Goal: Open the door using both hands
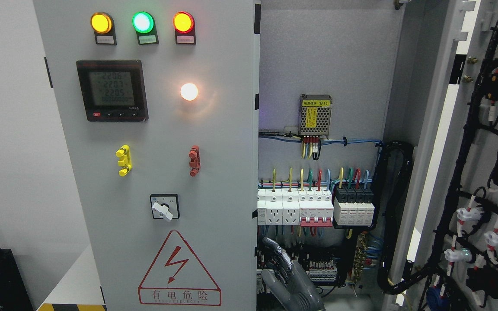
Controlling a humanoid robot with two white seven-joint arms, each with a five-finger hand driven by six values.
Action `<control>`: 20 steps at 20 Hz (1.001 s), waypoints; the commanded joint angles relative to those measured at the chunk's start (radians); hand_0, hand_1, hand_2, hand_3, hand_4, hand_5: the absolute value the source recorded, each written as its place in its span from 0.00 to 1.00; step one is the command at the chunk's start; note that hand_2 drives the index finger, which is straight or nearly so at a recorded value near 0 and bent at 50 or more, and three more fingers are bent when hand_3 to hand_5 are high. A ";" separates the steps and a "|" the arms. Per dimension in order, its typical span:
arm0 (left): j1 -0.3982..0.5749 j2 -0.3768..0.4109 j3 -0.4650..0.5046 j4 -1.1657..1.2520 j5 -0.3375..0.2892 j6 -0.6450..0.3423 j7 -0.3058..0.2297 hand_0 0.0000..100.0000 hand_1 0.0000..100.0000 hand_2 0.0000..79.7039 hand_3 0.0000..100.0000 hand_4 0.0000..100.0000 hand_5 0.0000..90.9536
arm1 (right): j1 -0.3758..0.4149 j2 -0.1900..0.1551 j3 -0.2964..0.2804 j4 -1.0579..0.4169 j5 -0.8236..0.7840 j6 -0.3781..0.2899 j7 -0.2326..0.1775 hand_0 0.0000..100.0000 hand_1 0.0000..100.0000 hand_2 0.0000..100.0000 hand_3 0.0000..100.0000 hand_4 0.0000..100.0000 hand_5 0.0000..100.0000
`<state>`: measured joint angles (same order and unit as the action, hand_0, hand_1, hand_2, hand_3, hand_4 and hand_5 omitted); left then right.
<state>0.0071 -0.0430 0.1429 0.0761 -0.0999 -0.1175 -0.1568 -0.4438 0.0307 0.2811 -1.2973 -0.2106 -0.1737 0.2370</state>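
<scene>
From the head view I have one hand (290, 280) in sight, grey and jointed, rising from the bottom edge just right of the middle. I cannot see which side its arm comes in from, so I will not call it left or right. Its fingers (275, 252) are extended and loosely spread, gripping nothing, and they point up toward the breaker rows inside the cabinet.

The left door (154, 172) is closed and fills the left half of my picture; its free edge stands just left of the hand, near it, but I cannot tell whether the fingers touch that edge. That door carries four indicator lamps (142, 22), a digital meter (112, 90), a yellow handle (123, 160), a red handle (194, 160), a rotary switch (164, 208) and a red warning triangle (179, 270).

The right door (486, 172) is swung wide open at the far right, well apart from the hand, showing its inner face with black cable bundles. Between the doors the cabinet interior (327, 65) is exposed, with a power supply (315, 114) and circuit breakers (314, 207).

The hand's wrist is cut off by the bottom edge, and the right door runs past the frame.
</scene>
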 commanded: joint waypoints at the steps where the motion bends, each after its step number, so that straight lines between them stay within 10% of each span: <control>1: 0.010 0.000 -0.002 0.001 -0.004 0.016 0.000 0.12 0.39 0.00 0.00 0.00 0.00 | -0.012 0.005 0.015 0.024 -0.016 0.000 0.002 0.12 0.39 0.00 0.00 0.00 0.00; 20: 0.010 0.000 0.001 -0.001 0.005 0.004 0.000 0.12 0.39 0.00 0.00 0.00 0.00 | -0.047 -0.002 0.050 0.030 -0.067 0.008 0.019 0.12 0.39 0.00 0.00 0.00 0.00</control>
<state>0.0002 -0.0430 0.1428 0.0766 -0.0977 -0.1082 -0.1567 -0.4843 0.0066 0.3122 -1.2719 -0.2645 -0.1663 0.2529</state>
